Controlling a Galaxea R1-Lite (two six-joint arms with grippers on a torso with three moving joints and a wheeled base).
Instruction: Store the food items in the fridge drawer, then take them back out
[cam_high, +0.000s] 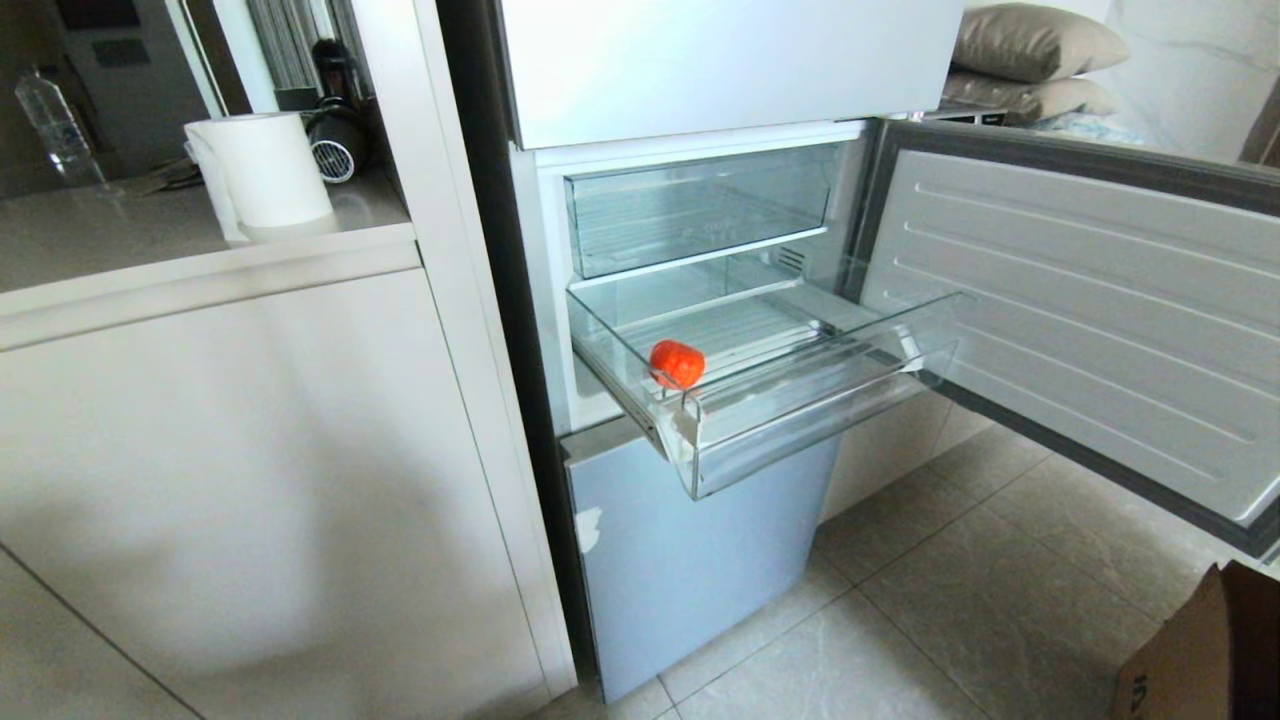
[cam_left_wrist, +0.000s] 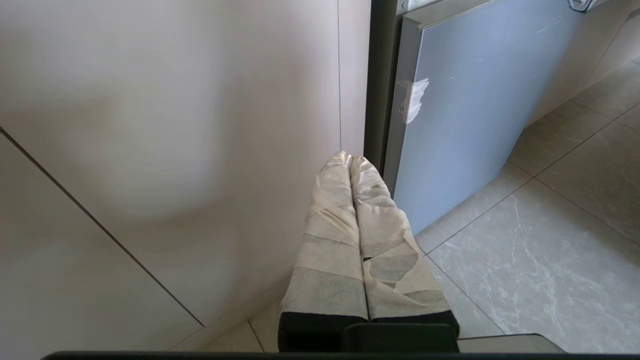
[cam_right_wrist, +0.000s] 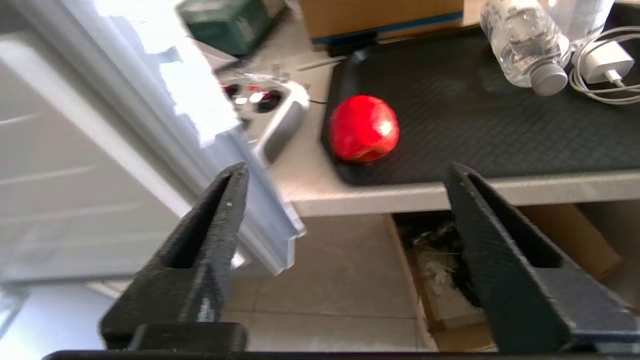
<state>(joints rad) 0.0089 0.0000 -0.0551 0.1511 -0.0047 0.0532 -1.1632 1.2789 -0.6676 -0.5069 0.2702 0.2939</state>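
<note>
Fridge drawer (cam_high: 800, 400) standing pulled out, one red food item (cam_high: 677, 363) sitting near its front left corner. Second food item (cam_right_wrist: 363, 128) lying on the black mat (cam_right_wrist: 500, 125) on the desk (cam_right_wrist: 400, 195), well apart from the fridge. Right end effector (cam_right_wrist: 345, 180) hovering short of it, fingers spread wide, holding nothing. Left end effector (cam_left_wrist: 351, 165) hanging parked by the cabinet, fingers pressed together. Judging: storing appears half done; the take-out step has not begun.
</note>
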